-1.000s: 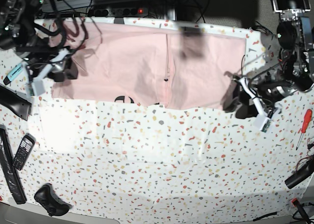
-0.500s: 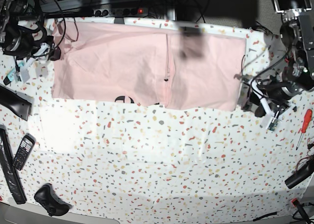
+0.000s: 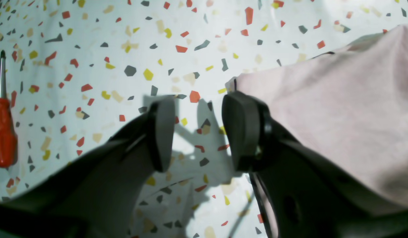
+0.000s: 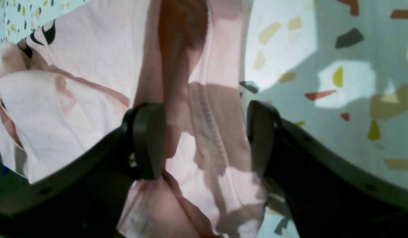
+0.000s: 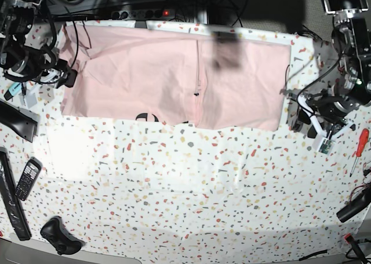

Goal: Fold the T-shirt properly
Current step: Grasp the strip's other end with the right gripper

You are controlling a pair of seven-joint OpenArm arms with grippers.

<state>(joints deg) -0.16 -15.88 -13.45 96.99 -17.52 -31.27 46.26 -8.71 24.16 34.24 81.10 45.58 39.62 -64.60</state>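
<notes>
The pink T-shirt [image 5: 174, 79] lies folded into a long band between both arms; the left gripper [image 3: 197, 132] is released, the shirt's corner beside its inner finger. The right gripper [image 4: 204, 138] gapes over a bunched hem, gripping nothing, probably poised for the next fold.

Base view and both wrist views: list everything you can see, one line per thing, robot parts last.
T-shirt: one, pale pink with a bit of black lettering at its near edge, spread flat across the far half of the table.
Table: one, white with coloured terrazzo flecks.
Screwdriver: one, red handle, right edge of the table.
Mobile phone: one, black, near left edge.
Power strip: one, black with a red light, beyond the table's far edge.
Left end effector: one, black, open, beside the shirt's right edge.
Right end effector: one, black, open, over the shirt's left edge.
</notes>
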